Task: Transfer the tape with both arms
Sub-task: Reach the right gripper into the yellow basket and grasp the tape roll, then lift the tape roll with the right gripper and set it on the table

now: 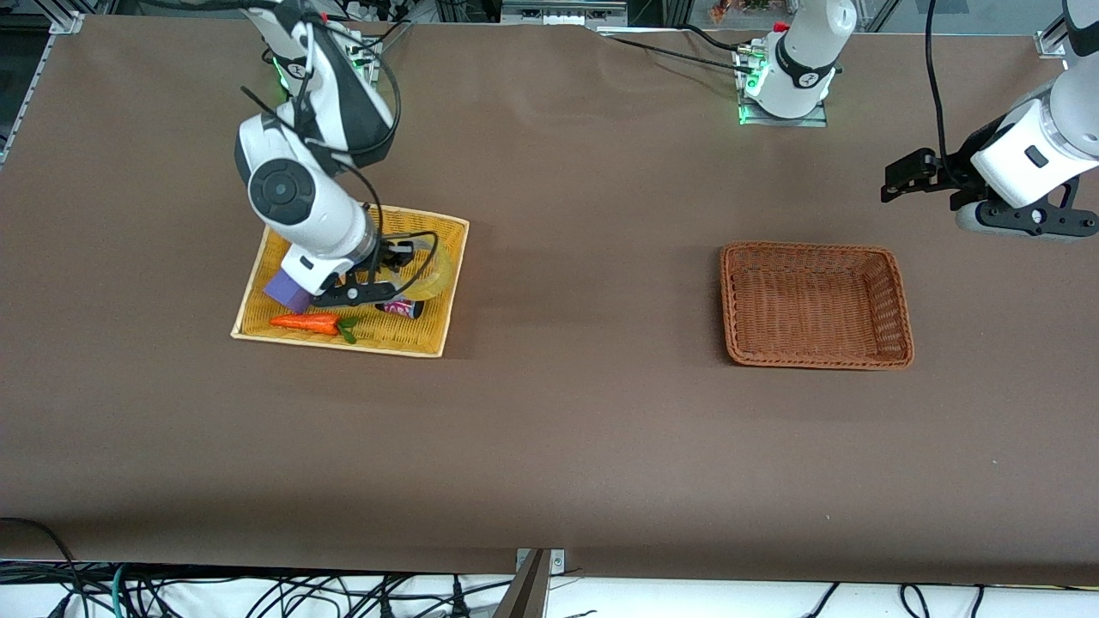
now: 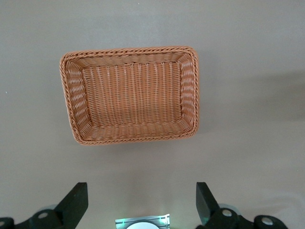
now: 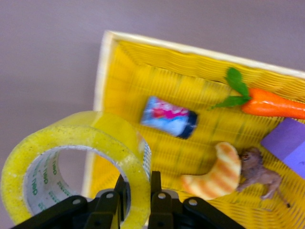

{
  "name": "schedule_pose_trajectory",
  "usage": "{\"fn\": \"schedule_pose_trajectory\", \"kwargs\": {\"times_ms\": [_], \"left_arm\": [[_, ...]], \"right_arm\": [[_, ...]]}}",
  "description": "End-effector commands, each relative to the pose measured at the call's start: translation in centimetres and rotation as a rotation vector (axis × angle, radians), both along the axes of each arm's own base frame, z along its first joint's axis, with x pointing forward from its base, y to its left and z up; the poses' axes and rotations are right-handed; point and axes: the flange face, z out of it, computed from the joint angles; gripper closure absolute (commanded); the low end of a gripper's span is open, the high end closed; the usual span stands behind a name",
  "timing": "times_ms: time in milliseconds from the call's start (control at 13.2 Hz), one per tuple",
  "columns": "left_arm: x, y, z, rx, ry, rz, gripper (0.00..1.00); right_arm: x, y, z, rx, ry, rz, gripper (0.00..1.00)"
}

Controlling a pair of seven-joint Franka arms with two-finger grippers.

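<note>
The tape (image 1: 436, 273), a translucent yellowish ring, is held by my right gripper (image 1: 403, 259) a little above the yellow tray (image 1: 429, 335), over the tray's edge toward the middle of the table. In the right wrist view the right gripper (image 3: 138, 183) is shut on the roll's wall, one finger inside the hole of the tape (image 3: 76, 157) and one outside. My left gripper (image 1: 897, 176) waits open and empty in the air at the left arm's end of the table. In the left wrist view the left gripper (image 2: 142, 200) has its jaws wide apart.
An empty brown wicker basket (image 1: 728, 300) lies on the table, and the left wrist view shows the whole of it. The yellow tray (image 3: 143, 71) holds a carrot (image 3: 271, 102), a small black jar (image 3: 170, 117), a purple block (image 3: 286, 143), a toy croissant (image 3: 217, 171) and a brown animal figure (image 3: 259, 174).
</note>
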Motion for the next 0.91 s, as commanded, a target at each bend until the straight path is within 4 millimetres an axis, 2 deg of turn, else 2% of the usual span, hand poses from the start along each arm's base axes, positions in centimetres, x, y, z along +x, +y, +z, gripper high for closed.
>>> {"fn": "schedule_pose_trajectory", "kwargs": {"times_ms": [0,151,303,454,605,832], "left_arm": [[0.4,0.1,0.5,0.012,-0.01,-0.004,0.0],[0.4,0.1,0.5,0.012,-0.01,-0.004,0.0],[0.6,0.2,0.2,0.01,-0.005,-0.001,0.0],[0.7,0.2,0.1,0.01,-0.003,-0.001,0.0],[0.7,0.2,0.1,0.013,-0.005,-0.004,0.0],[0.8,0.1,-0.2,0.016,0.0,-0.015,0.0]], "right_arm": [[-2.0,9.4,-1.2,-0.016,0.005,0.007,1.0],[-4.3,16.6,-4.0,-0.03,0.009,-0.059,1.0],[-5.5,22.9,-6.5,-0.048,-0.028,-0.127,1.0],[-7.0,27.1,-10.0,-0.04,-0.043,-0.178,1.0],[-7.6,28.5,-13.4,-0.006,-0.078,-0.214,1.0],[-8.0,29.4,-15.5,0.026,-0.089,-0.227,1.0]]}}
